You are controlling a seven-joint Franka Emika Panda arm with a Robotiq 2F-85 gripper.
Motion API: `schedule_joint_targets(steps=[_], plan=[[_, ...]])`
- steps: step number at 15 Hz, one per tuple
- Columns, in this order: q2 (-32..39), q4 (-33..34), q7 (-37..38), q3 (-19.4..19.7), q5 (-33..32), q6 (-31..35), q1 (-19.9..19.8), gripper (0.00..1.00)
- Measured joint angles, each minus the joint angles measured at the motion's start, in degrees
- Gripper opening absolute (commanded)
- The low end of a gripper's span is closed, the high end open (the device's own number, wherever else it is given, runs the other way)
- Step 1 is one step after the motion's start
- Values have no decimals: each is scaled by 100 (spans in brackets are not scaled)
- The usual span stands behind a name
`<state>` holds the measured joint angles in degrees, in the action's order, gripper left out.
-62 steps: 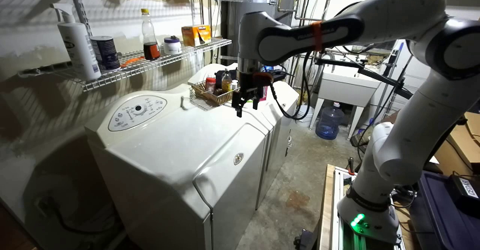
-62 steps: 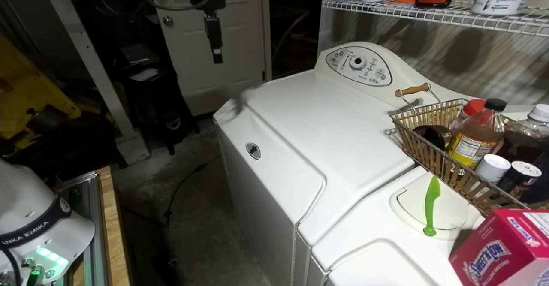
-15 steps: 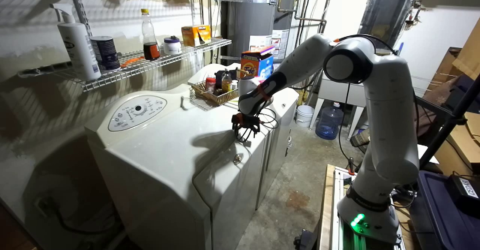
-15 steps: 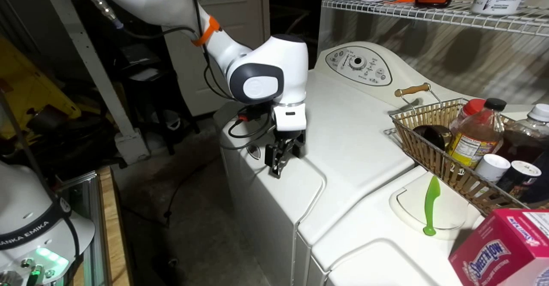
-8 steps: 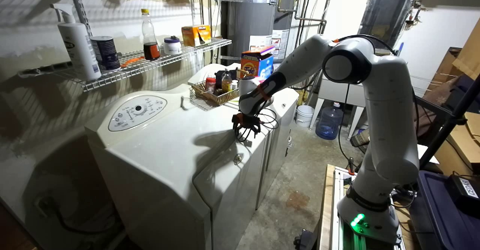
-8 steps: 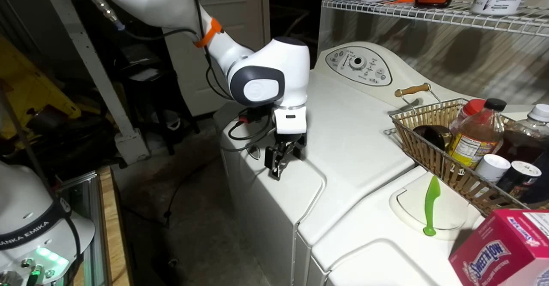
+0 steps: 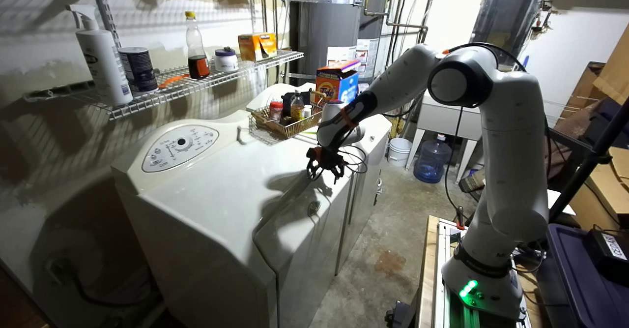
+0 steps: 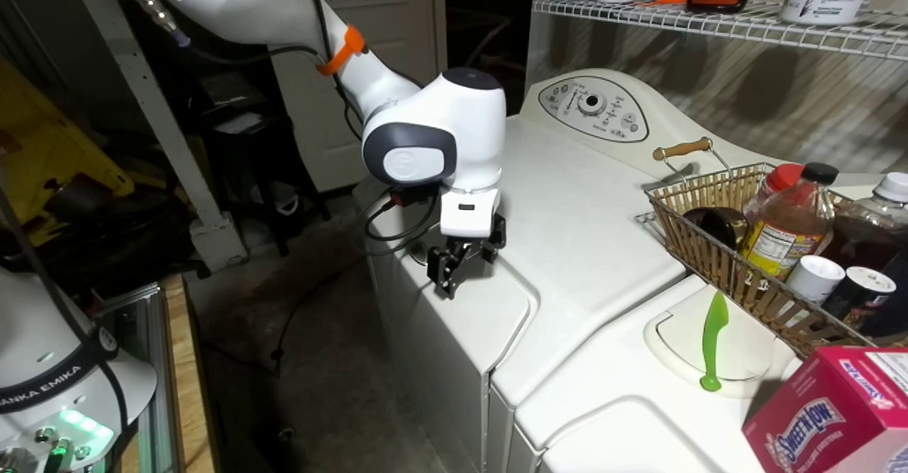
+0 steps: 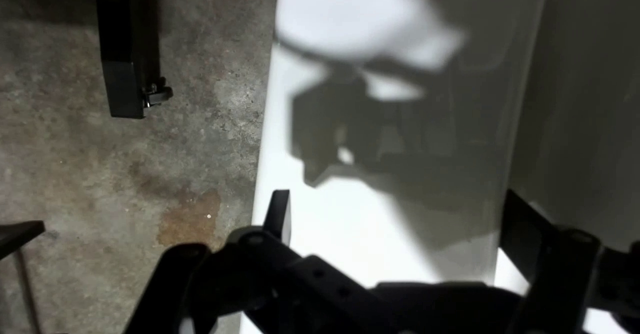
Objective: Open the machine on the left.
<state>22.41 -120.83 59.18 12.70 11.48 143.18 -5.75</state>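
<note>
The machine (image 7: 211, 185) is the white boxy appliance with a round dial (image 7: 182, 142); it also shows in an exterior view (image 8: 582, 196). Its front door (image 8: 489, 331) has a sloped top with a small emblem; the door's upper edge appears a crack away from the body. My gripper (image 7: 323, 176) points down over the door's top near the seam, also seen in an exterior view (image 8: 472, 271). In the wrist view the gripper (image 9: 395, 209) is open, its fingers wide apart across the white door top (image 9: 345, 229). Whether a fingertip sits in the seam is hidden.
The other white appliance (image 8: 610, 416) stands beside the machine, with a wicker basket (image 8: 709, 260) of bottles, a green spoon (image 8: 712, 338) and a pink box (image 8: 809, 416). A wire shelf (image 7: 172, 88) hangs behind. Concrete floor (image 7: 388, 239) separates machine and robot bench (image 7: 428, 249).
Over four seconds the arm came down onto the door top. In the last half second the gripper shifted slightly toward the robot's base and tilted; the door edge seems to have shifted outward slightly.
</note>
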Motion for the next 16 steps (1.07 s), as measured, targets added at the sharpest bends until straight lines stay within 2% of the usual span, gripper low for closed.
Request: schedule_joint_targets(steps=[2, 8, 13, 16], plan=[[-103, -236, 0, 39, 76, 43, -21, 100], [-567, -1562, -105, 510, -24, -347, -265, 100], [-974, -1758, -99, 522, -156, -218, -273, 100], [-1415, -1854, -15, 525, -701, -236, -240, 100]])
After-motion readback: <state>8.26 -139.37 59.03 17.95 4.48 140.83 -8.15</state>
